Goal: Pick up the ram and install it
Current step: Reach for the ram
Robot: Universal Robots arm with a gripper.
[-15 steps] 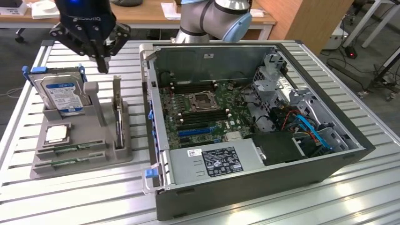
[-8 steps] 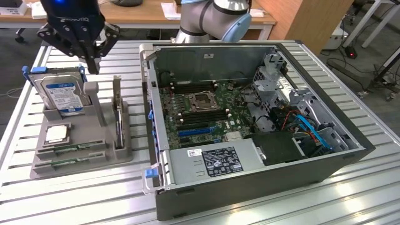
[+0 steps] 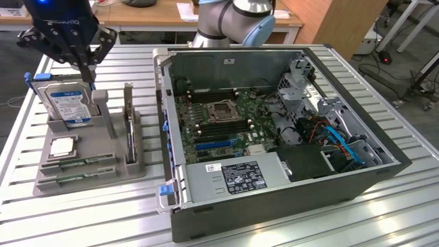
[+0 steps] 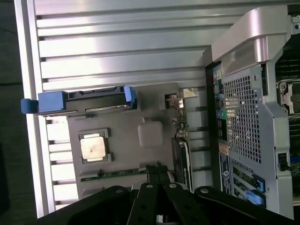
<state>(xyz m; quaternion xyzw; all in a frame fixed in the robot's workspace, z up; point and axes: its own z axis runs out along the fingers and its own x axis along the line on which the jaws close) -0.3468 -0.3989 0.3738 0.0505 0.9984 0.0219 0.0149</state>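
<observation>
Fingers [image 3: 87,69] are pressed together on nothing, held high. I see bare slatted counter [image 3: 384,206] around the open computer case [image 3: 274,211]. Near its edge sits the gray holder [image 3: 103,177], with the hard drive [image 3: 69,105] upright at the back beneath the fingers. The ram [image 3: 79,164] lies flat in a front slot, with open room above it.

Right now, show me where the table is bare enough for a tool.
Bare table between the parts holder and the near edge, and at the exterior view's right of the computer case. Crowded: the holder, under the gripper.
</observation>
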